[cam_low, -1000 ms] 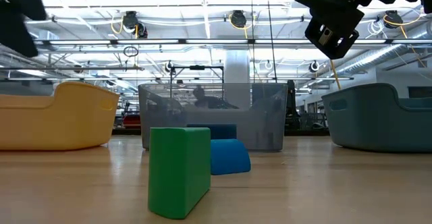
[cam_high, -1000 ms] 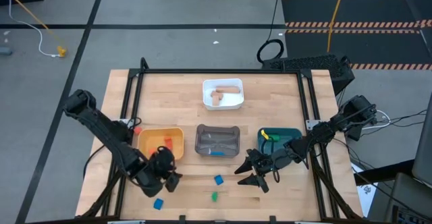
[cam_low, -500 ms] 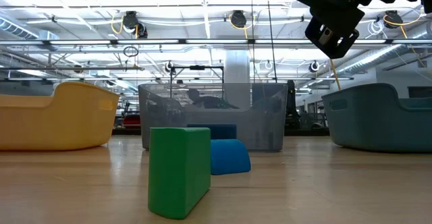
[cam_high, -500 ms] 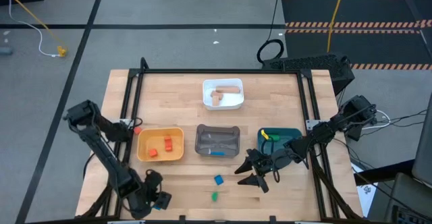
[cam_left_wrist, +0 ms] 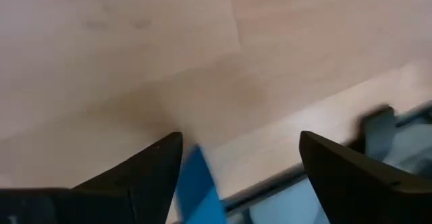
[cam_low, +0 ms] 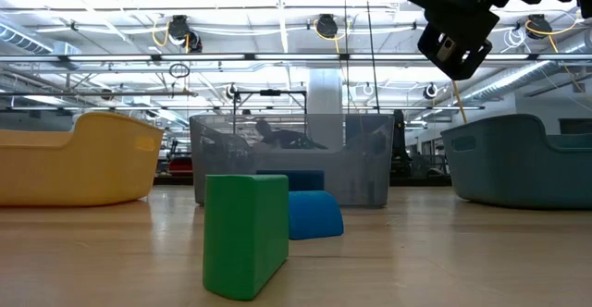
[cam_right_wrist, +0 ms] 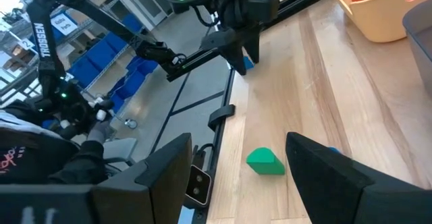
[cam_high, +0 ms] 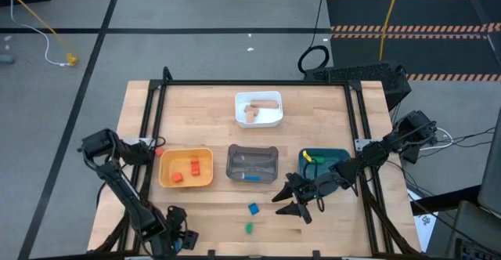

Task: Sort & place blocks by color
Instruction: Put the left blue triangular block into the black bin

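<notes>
I am dropping my left tool [cam_high: 177, 239] to the counter's [cam_high: 313, 111] near edge, fingers spreading wide around the blue block [cam_left_wrist: 200, 187] but not yet gripping. My right tool [cam_high: 297, 203] is waiting open near the teal tray [cam_high: 342, 155].
</notes>
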